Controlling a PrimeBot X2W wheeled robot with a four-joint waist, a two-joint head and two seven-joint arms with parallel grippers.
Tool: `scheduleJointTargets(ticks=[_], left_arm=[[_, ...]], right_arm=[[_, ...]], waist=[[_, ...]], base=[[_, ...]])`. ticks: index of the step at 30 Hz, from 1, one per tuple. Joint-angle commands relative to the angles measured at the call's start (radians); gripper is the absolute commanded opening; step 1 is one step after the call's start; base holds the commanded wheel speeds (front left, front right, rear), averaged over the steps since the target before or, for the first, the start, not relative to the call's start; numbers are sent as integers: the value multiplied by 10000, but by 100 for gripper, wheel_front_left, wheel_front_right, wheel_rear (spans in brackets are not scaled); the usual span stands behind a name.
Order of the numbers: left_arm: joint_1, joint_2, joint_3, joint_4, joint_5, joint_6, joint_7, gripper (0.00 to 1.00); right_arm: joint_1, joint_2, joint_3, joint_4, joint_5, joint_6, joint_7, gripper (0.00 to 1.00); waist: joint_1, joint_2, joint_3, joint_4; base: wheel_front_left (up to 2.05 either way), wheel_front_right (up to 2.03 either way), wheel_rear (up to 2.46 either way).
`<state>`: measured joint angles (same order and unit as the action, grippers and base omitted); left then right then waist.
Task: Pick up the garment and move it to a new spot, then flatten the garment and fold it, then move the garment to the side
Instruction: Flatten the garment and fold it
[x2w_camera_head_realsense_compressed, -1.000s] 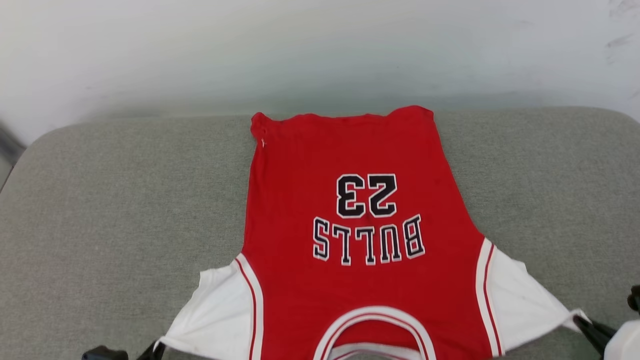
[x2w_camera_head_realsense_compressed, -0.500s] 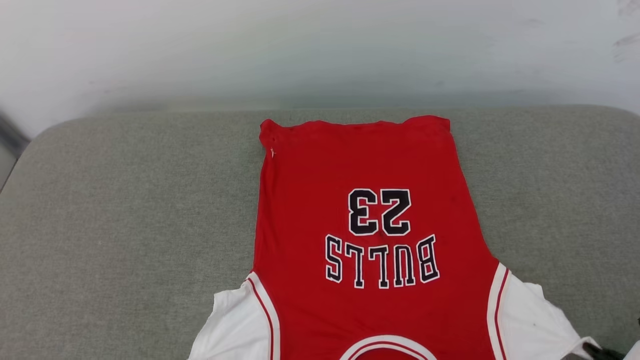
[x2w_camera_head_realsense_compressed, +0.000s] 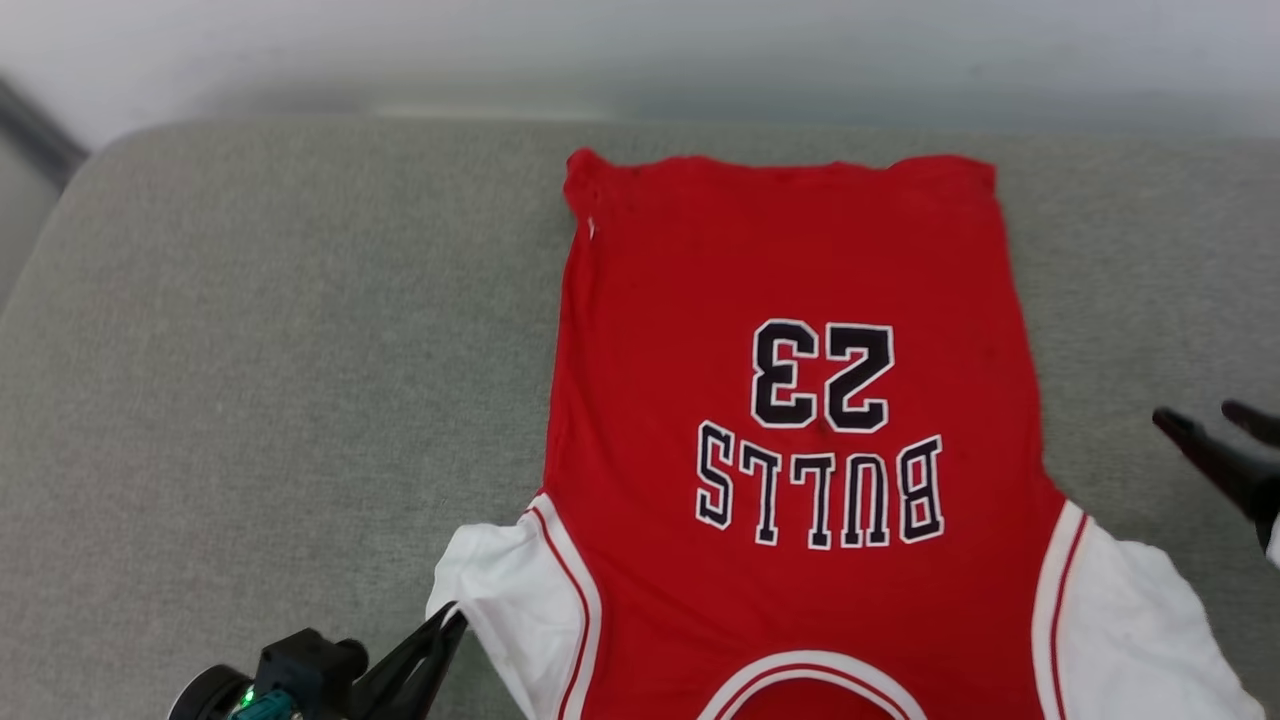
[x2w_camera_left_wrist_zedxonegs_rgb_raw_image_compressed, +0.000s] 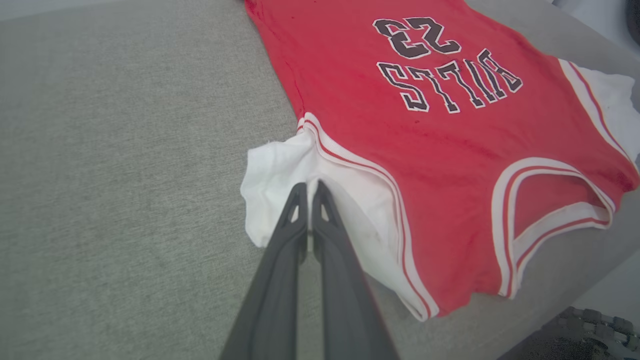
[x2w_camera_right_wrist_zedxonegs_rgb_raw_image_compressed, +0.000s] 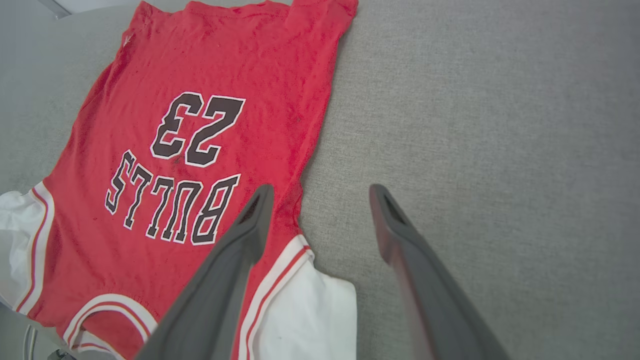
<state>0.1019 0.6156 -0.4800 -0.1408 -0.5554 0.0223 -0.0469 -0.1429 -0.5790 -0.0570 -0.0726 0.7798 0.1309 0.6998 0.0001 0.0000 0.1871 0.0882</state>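
The garment (x2w_camera_head_realsense_compressed: 700, 300), a red jersey with white sleeves and upside-down "BULLS 23" lettering, lies flat on a grey cushion (x2w_camera_head_realsense_compressed: 250, 350), neck towards me. My left gripper (x2w_camera_head_realsense_compressed: 447, 622) is at the lower left, its fingers shut together on the bunched white left sleeve (x2w_camera_left_wrist_zedxonegs_rgb_raw_image_compressed: 280, 165). In the left wrist view the gripper (x2w_camera_left_wrist_zedxonegs_rgb_raw_image_compressed: 308, 186) tips press into that sleeve's folds. My right gripper (x2w_camera_head_realsense_compressed: 1195, 412) hovers open at the right edge, off the cloth. In the right wrist view the right gripper (x2w_camera_right_wrist_zedxonegs_rgb_raw_image_compressed: 320, 192) spans bare cushion beside the garment (x2w_camera_right_wrist_zedxonegs_rgb_raw_image_compressed: 225, 60), one finger over its red side hem, above the slack right sleeve (x2w_camera_right_wrist_zedxonegs_rgb_raw_image_compressed: 310, 320).
The cushion (x2w_camera_right_wrist_zedxonegs_rgb_raw_image_compressed: 475, 125) extends wide to the left and right of the jersey. A pale wall (x2w_camera_head_realsense_compressed: 640, 50) runs behind its far edge. The cushion's near edge drops off to a pale grey floor.
The camera has shifted. My right gripper has let go of the right sleeve, opened and lifted away. Both sleeves, stretched out before, now lie slack, the left one bunched at my left fingers.
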Motion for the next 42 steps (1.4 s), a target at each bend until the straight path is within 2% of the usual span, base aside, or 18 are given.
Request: scheduleJointTargets(ticks=[1,4,10,17,23,28,34,38,39,40,41,42], left_arm=[[-186,-105,-26,-361,49,68,56,0],[-386,-79,-104,-816,158,39,152,0],[-1003,-171,-230,-1548,508,-111,31,0],[-1682,-532,-496,-2119,671,-295,-17,0],[-2010,-778,-655,-2128,630,-437,-111,0],[-2147,-867,-705,-2110,579,-481,-185,0],[-2220,-986,-812,-2032,672,-445,-266,0],[-2276,-1067,-844,-2000,649,-424,-290,0],[-2285,-1070,-835,-1991,644,-402,-291,0],[-2297,-1071,-824,-1985,637,-379,-299,0],[-2303,-1068,-817,-1980,630,-382,-299,0],[-2319,-1069,-816,-1973,616,-388,-294,0]], right_arm=[[-770,396,-224,-20,-149,-4,780,100],[-2281,1003,-547,82,-612,-4,2262,100],[-5335,1497,-803,813,-2635,-4,4802,100],[-7929,1358,-1309,1936,-4902,-4,6637,100],[-9127,1515,-2024,2691,-6331,-4,7252,100],[-9491,1554,-2179,2869,-6909,-4,7359,100],[-8825,1385,-2086,3229,-7025,-4,7370,100],[-8352,1543,-2317,3328,-6939,-4,7607,100],[-8246,1594,-2349,3324,-6951,-4,7707,67],[-8159,1639,-2371,3291,-6986,-4,7776,20],[-8086,1678,-2398,3257,-7009,-4,7846,0],[-8036,1699,-2442,3244,-7004,-4,7882,0]], waist=[[-1,0,847,589],[-1,0,1546,999],[-1,0,2895,1850],[-1,0,4063,2896],[-1,0,4618,3482],[-1,0,4866,3711],[-1,0,5068,3887],[-1,0,5123,3956],[-1,0,5125,3956],[-1,0,5122,3950],[-1,0,5109,3939],[-1,0,5083,3923]], base=[[0,0,0],[0,0,0],[0,0,0],[0,0,0],[0,0,0],[0,0,0],[0,0,0],[0,0,0],[0,0,0],[0,0,0],[0,0,0],[0,0,0]])
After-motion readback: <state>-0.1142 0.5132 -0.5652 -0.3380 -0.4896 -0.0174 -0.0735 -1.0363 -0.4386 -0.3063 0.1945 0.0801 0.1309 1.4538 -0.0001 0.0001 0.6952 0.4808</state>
